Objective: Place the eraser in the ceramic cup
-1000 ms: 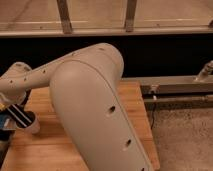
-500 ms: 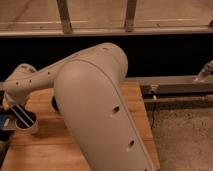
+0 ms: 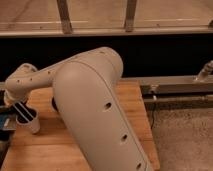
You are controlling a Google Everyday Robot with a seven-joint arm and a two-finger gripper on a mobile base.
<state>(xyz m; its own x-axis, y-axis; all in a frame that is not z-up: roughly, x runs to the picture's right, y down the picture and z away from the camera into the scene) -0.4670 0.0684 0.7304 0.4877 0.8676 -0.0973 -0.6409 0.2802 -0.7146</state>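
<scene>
The white ceramic cup (image 3: 30, 125) stands on the wooden table (image 3: 60, 150) near its left edge. The eraser (image 3: 23, 111), black with thin white stripes, lies tilted at the cup's rim with its lower end inside the cup. My gripper (image 3: 13, 101) is at the far left, just above and left of the cup, at the end of the white forearm (image 3: 40, 80). It is close against the eraser's upper end. The big white arm shell (image 3: 95, 110) fills the middle of the view and hides much of the table.
A dark rounded thing (image 3: 54, 105) peeks out behind the arm, right of the cup. A small blue thing (image 3: 4, 121) sits at the left edge. A metal rail (image 3: 175, 86) runs along the right beyond the table's edge, with speckled floor (image 3: 185, 135) below.
The forearm has swung a little to the right and the elbow shell has shifted. The eraser still shows at the cup's rim. The cup has stayed put.
</scene>
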